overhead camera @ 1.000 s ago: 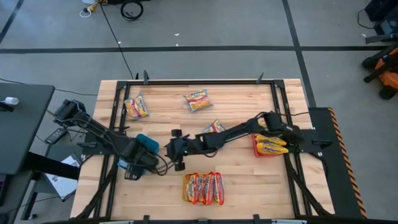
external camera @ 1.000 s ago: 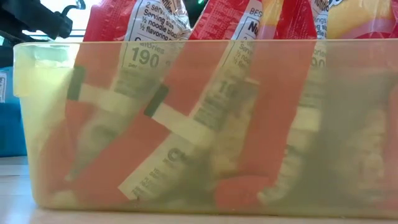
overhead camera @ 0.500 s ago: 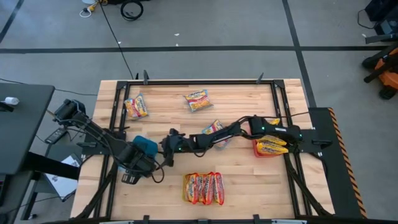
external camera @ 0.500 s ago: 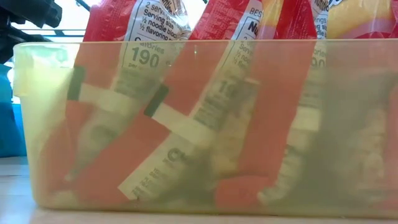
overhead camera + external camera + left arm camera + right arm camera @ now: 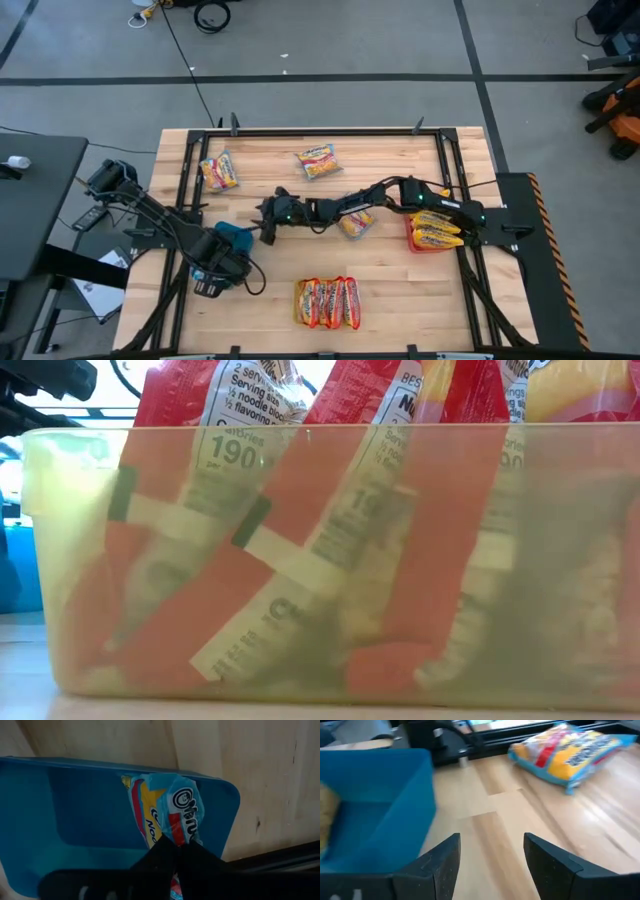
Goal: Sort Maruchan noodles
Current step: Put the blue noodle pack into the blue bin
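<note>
Fingers of the left gripper pinch a blue Maruchan noodle packet over the blue tray near the table's left edge. Right gripper, partly open, hovers beside that tray.

A blue tray sat near the table's left edge, a red tray by the right edge, and a yellowish translucent tray near the front edge.
</note>
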